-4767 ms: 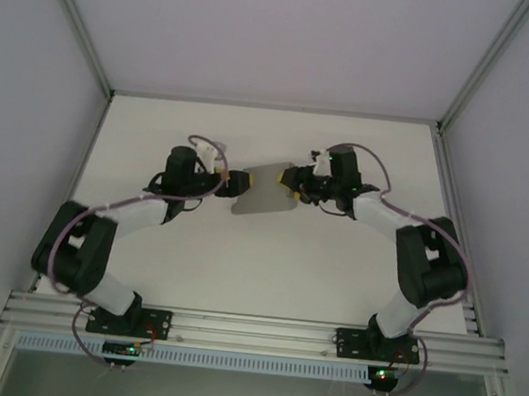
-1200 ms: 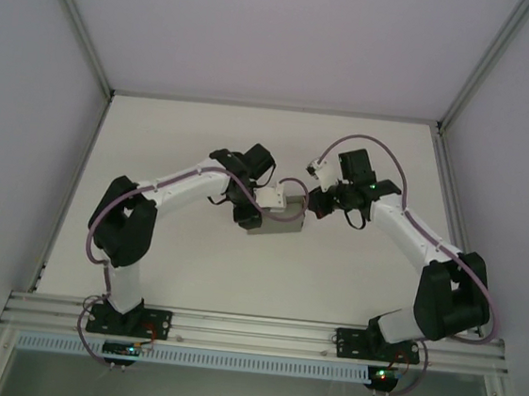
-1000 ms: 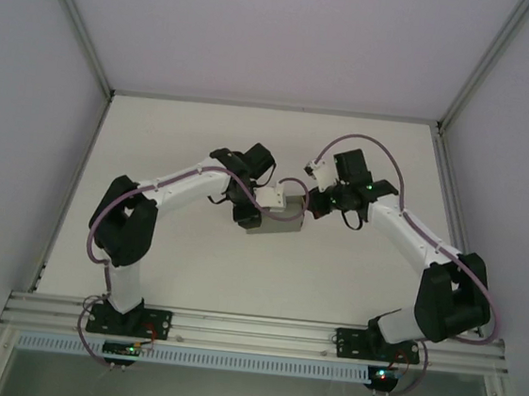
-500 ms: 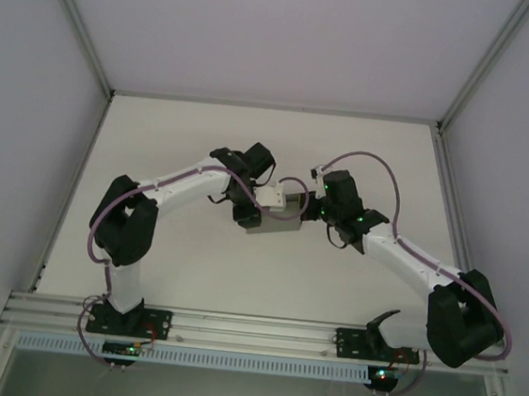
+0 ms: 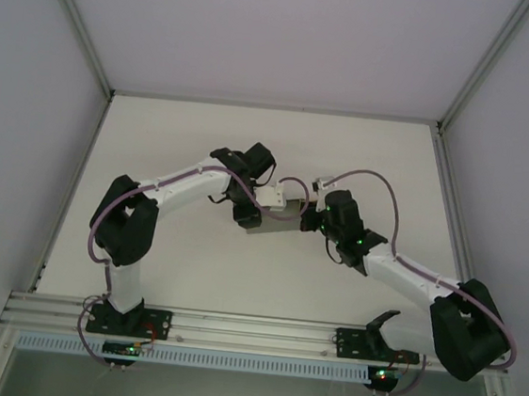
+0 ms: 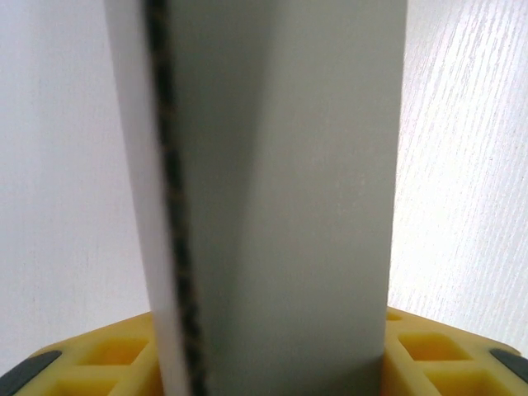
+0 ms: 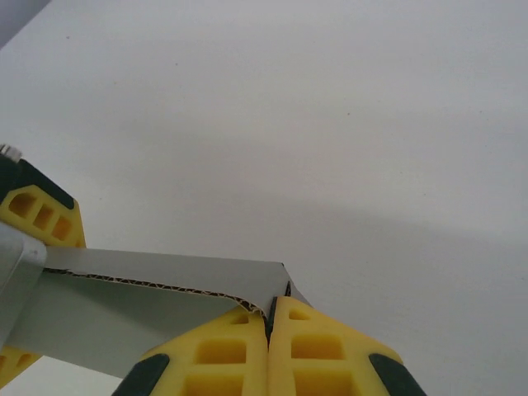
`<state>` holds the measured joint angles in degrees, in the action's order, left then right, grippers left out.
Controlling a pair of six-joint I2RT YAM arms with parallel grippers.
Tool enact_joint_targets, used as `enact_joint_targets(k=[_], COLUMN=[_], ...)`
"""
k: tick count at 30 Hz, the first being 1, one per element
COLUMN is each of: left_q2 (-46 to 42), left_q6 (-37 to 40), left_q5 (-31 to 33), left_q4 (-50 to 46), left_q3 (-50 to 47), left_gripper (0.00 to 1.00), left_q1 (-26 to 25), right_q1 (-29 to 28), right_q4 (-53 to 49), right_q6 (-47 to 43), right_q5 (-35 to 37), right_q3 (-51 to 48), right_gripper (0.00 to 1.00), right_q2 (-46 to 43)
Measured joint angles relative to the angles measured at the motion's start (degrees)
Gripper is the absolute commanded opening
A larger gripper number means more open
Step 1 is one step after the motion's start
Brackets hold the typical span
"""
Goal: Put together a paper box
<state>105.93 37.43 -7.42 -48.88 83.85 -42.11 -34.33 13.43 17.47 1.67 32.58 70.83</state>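
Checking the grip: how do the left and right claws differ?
The left claw has its fingers apart with the box between them; the right claw has them pressed together at the box's corner. The left claw is at the box's left end, the right claw at its right end. Both have yellow fingers.

A: Any writing, label, brand or number to read here?
B: None legible in any view; the paper box (image 6: 280,206) shows plain grey faces, unprinted.
A: No sign or sticker with words?
B: Nothing that can be read.
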Motion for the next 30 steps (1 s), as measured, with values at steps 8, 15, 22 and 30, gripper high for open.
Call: enact_joint_targets(k=[8, 15, 22, 30], left_q2=[-0.2, -6.5, -18.4, -24.8], left_q6=[-1.0, -5.1, -17.4, -28.8], left_q5=[0.1, 1.3, 8.5, 13.4], left_q4=[1.2, 5.5, 10.8, 12.4], left_q3=[0.0, -3.7, -12.9, -19.2], left_gripper=[0.98, 0.99, 0.92, 0.64], left_q1=[-0.4, -0.8, -0.8, -0.8], right_q1=[-2.7, -7.3, -9.3, -10.4], right_q4=[1.2, -0.8, -3.6, -11.0], right_q6=[-1.2, -1.7, -1.4, 0.3], right_q5=[3.7, 11.3, 16.4, 18.6], right_q3=[-0.8, -0.1, 2.2, 7.2], right_gripper=[0.0, 0.0, 0.0, 0.0], right_q2=[-0.3, -0.4, 1.2, 3.2])
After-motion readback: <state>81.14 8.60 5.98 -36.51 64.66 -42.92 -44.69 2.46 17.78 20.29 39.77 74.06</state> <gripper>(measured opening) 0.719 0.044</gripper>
